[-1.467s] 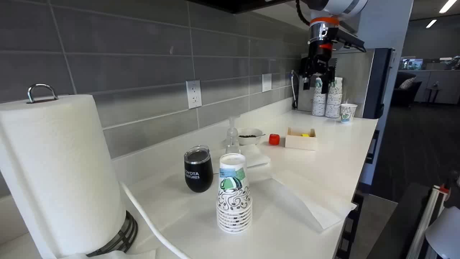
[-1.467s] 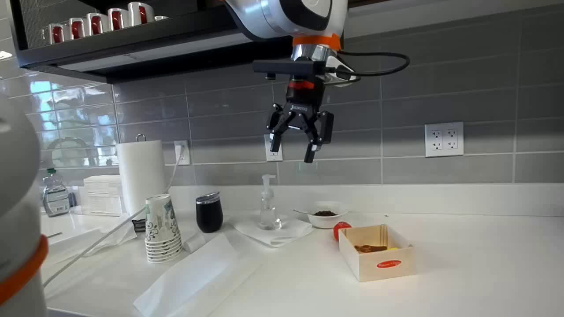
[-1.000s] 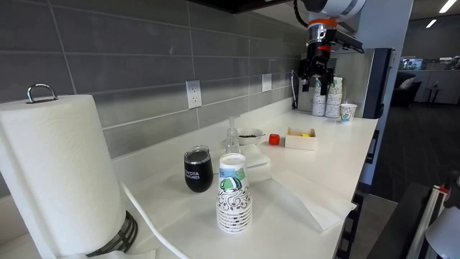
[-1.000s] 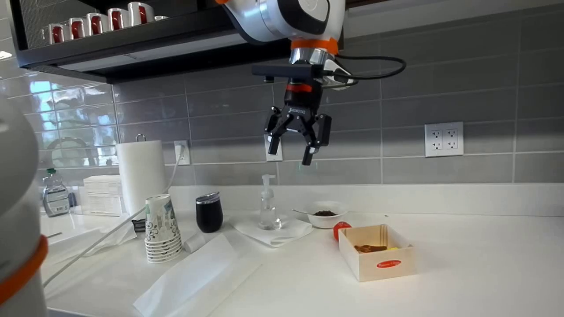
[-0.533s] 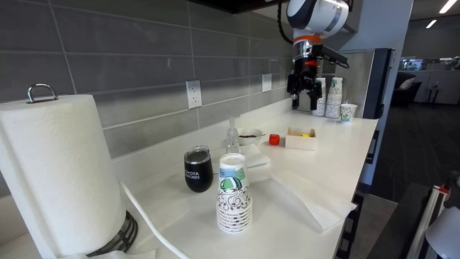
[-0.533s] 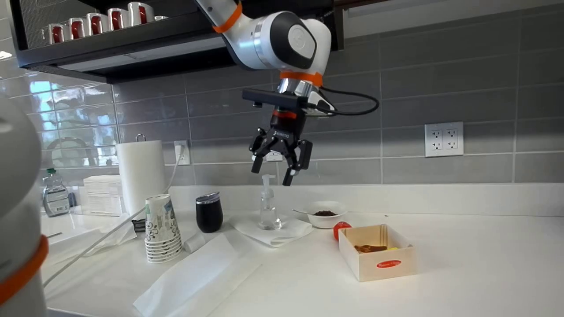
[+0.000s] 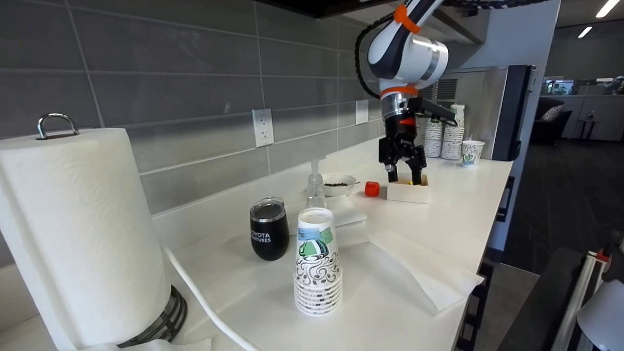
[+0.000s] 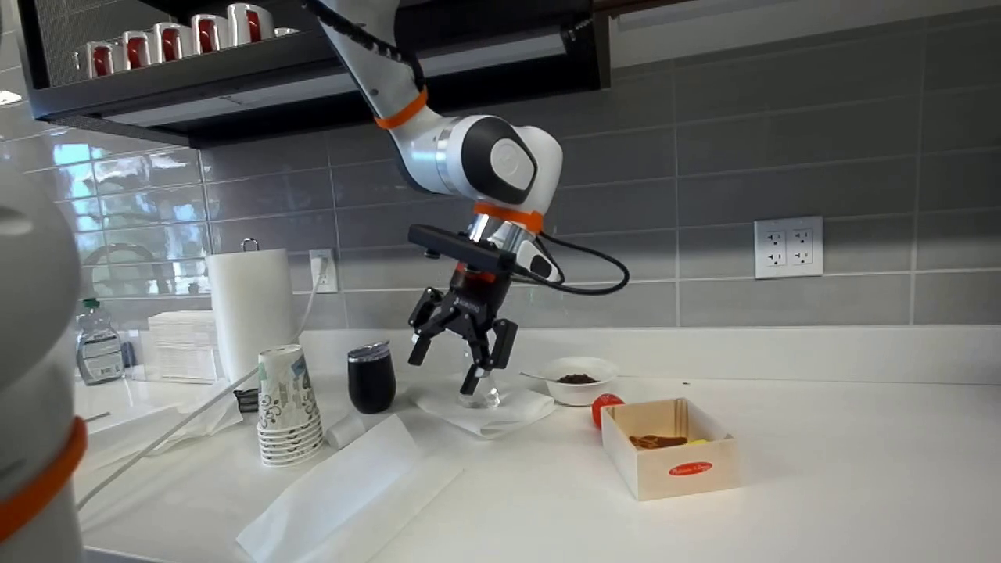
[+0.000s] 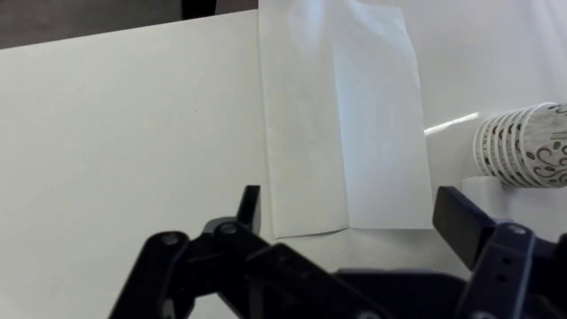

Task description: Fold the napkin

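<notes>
The napkin (image 8: 336, 500) is a thin white sheet lying on the counter near its front edge. A lengthwise crease divides it, and one half lifts slightly in an exterior view (image 7: 424, 273). In the wrist view the napkin (image 9: 305, 133) lies ahead of the fingers, its near end between them in the picture. My gripper (image 8: 443, 374) is open and empty, tilted, in the air above the counter. In one exterior view it overlaps the soap dispenser; in the other my gripper (image 7: 404, 179) overlaps the wooden box. It is apart from the napkin.
A stack of patterned paper cups (image 8: 288, 410) and a small white cylinder (image 8: 344, 430) stand beside the napkin. A black tumbler (image 8: 371, 379), soap dispenser (image 7: 315, 187) on another white sheet (image 8: 512, 410), bowl (image 8: 583, 391), wooden box (image 8: 688, 469) and paper-towel roll (image 7: 83, 234) are around. A shelf (image 8: 313, 78) hangs above.
My gripper has come down a long way and moved to the left in both exterior views, tilting more. It stays open. The napkin and other objects have not moved.
</notes>
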`<state>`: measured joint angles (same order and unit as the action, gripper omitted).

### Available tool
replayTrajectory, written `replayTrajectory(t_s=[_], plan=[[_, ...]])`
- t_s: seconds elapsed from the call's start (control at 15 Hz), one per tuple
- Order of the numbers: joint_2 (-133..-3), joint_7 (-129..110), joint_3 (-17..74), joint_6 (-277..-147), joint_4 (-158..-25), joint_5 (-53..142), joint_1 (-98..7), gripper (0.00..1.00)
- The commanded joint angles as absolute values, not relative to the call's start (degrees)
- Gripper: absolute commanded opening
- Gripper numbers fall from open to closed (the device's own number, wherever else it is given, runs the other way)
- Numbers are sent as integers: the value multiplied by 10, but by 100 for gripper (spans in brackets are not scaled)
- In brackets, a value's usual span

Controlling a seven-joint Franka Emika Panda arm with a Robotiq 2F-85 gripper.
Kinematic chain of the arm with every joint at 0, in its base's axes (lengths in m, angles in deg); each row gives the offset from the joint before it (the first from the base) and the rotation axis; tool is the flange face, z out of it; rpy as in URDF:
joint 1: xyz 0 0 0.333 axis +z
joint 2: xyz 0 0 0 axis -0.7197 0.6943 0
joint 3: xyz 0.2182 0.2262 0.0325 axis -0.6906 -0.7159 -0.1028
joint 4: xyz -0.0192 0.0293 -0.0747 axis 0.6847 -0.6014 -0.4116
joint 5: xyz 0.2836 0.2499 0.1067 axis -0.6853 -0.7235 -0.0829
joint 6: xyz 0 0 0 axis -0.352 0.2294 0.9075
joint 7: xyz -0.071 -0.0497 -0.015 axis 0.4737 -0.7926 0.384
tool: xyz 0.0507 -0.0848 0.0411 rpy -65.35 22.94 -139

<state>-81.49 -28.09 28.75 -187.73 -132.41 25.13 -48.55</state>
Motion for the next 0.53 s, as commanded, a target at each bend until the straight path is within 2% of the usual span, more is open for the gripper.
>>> replayTrajectory(t_s=[0.0, 0.47], plan=[[-792, -304, 283, -1896, -1343, 227, -494, 100], [-750, -324, 277, -1939, -1367, 214, -499, 100]])
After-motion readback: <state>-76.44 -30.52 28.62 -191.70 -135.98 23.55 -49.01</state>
